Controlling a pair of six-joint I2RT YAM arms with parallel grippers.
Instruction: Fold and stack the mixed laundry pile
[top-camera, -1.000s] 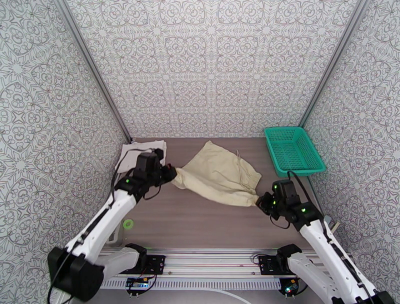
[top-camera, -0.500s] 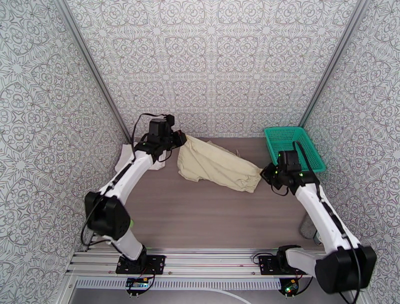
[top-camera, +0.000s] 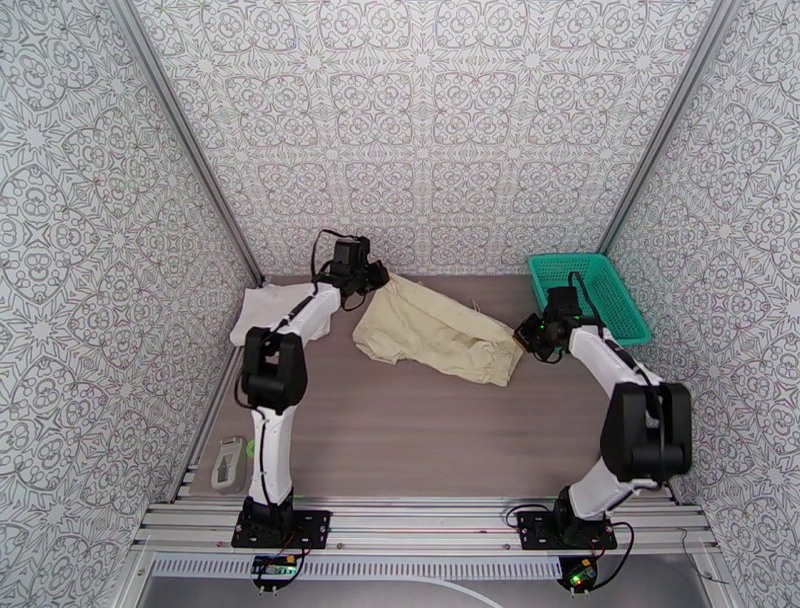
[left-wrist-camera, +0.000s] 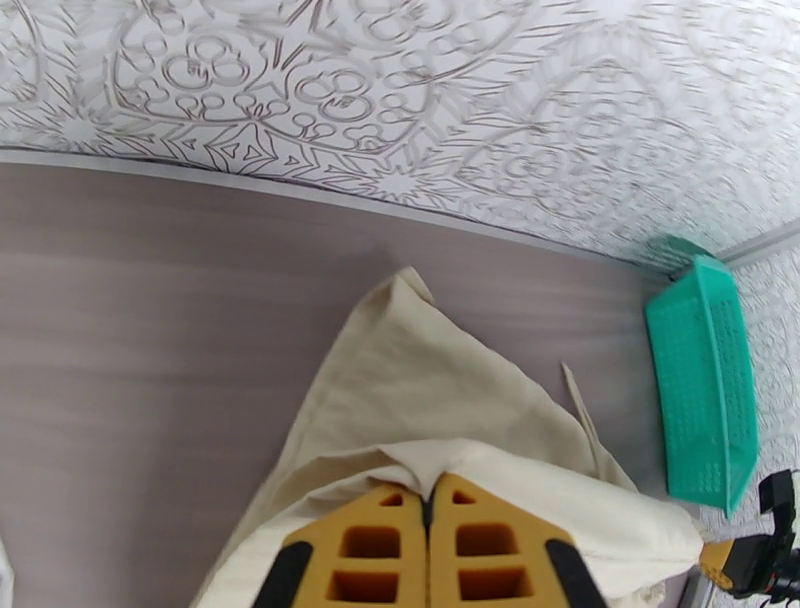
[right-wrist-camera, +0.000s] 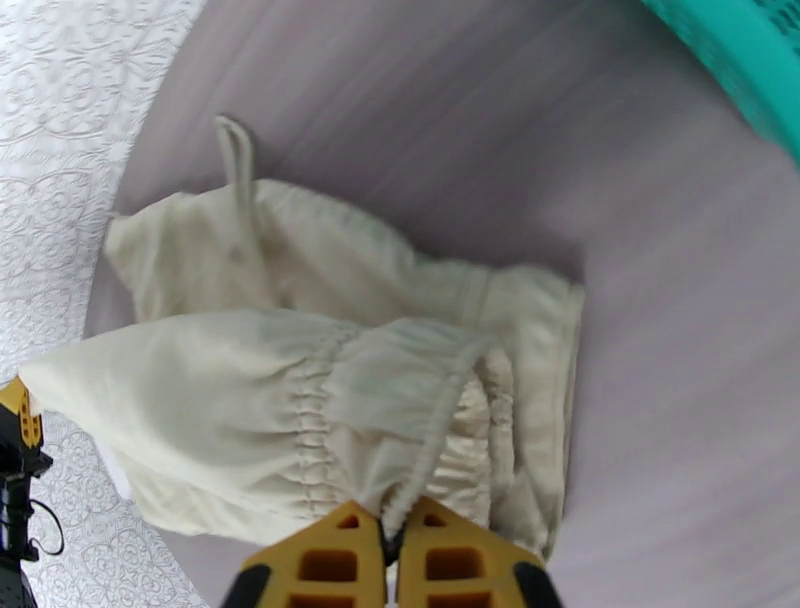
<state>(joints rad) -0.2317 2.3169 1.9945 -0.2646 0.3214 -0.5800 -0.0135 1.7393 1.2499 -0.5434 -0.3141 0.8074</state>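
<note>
Two garments, none stacked: left gripper (left-wrist-camera: 430, 500) and right gripper (right-wrist-camera: 390, 530) each pinch the shorts (top-camera: 440, 330) closed-jawed, mid-fold over the counter (top-camera: 400, 430); T-shirt (top-camera: 265, 305) lies aside.

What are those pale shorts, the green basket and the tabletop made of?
The shorts look like soft matte cloth, perhaps cotton: they wrinkle, drape and gather at the waistband. The basket looks like moulded plastic, slightly shiny, with a regular mesh of holes. The table is a smooth wood-look surface, possibly laminate, with streaky grey-brown grain.
</note>
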